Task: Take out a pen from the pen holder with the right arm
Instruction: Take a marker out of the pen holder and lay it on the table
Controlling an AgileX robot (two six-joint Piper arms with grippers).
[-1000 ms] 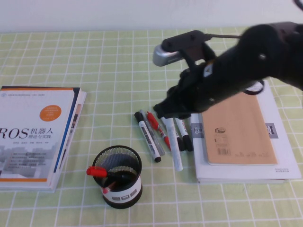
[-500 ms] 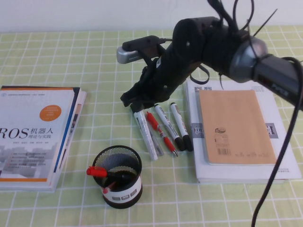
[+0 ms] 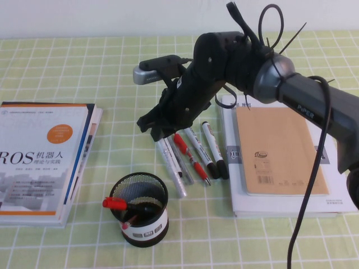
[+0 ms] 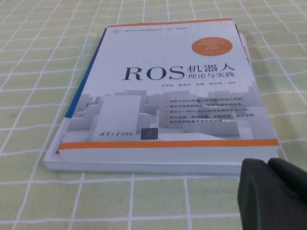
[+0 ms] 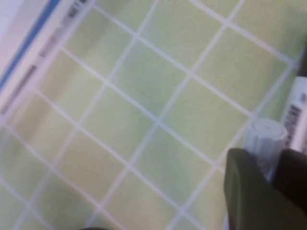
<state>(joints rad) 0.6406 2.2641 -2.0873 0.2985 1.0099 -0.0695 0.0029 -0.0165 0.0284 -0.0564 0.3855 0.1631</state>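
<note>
up close, right gripper point(image 5: 266, 162) seemingly pinches grey pen point(image 5: 264, 135); left gripper point(image 4: 273, 189) beside book point(image 4: 168, 96).

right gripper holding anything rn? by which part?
Right gripper is shut on the grey pen, pinching its capped end. Left gripper sits beside the book, nothing visible in it.

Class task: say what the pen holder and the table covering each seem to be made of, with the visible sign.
Pen holder: likely black-coated metal mesh; its wall is a see-through grid. Table covering: probably matte cloth, green with white checks, no glare. The right gripper holds a pale pen beyond the pen holder; the left gripper hangs near the ROS book.
</note>
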